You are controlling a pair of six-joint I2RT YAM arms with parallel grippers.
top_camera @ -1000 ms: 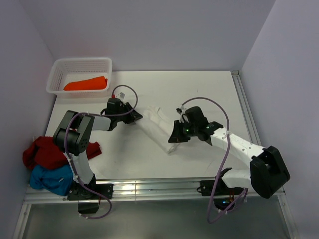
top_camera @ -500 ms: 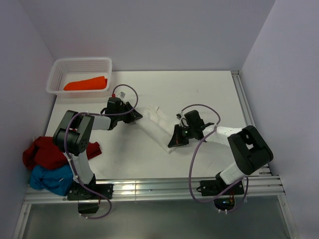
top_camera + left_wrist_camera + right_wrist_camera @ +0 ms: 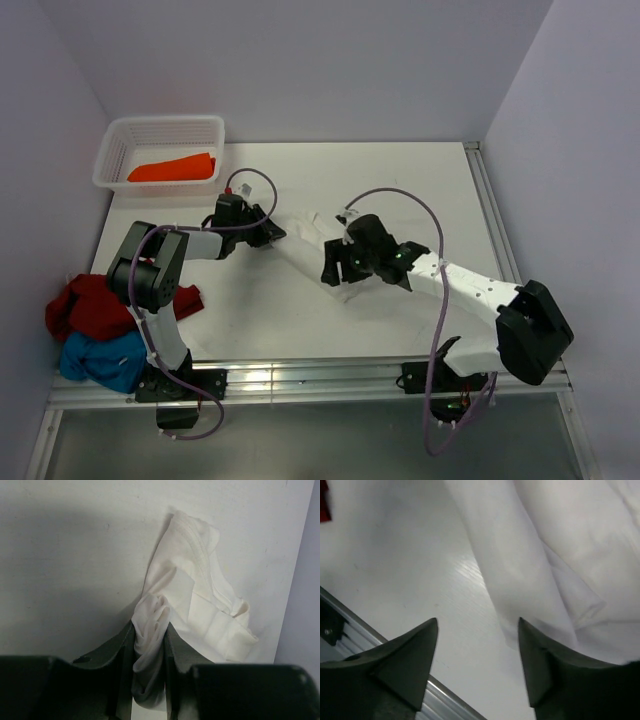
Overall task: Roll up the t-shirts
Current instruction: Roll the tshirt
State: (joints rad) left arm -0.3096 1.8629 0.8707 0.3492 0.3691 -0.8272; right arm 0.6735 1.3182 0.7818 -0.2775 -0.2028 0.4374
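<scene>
A white t-shirt (image 3: pixel 308 243) lies stretched in a folded strip across the middle of the table. My left gripper (image 3: pixel 270 233) holds its left end; in the left wrist view bunched white cloth (image 3: pixel 150 630) sits pinched between the shut fingers of this gripper (image 3: pixel 150 626). My right gripper (image 3: pixel 332 268) hovers over the strip's right end, open, with bare table between the fingertips of the gripper (image 3: pixel 477 625) and the white cloth (image 3: pixel 545 555) just beyond. An orange t-shirt (image 3: pixel 172 168) lies rolled in the basket. Red (image 3: pixel 88 305) and blue (image 3: pixel 100 360) t-shirts lie heaped at the table's left edge.
A white mesh basket (image 3: pixel 160 130) stands at the back left corner. A metal rail (image 3: pixel 300 375) runs along the near edge, and another one (image 3: pixel 495 230) along the right side. Walls close in on three sides.
My right gripper has opened and let go of the white t-shirt, shifting a little left along the strip. The left gripper has stayed shut on the cloth.
</scene>
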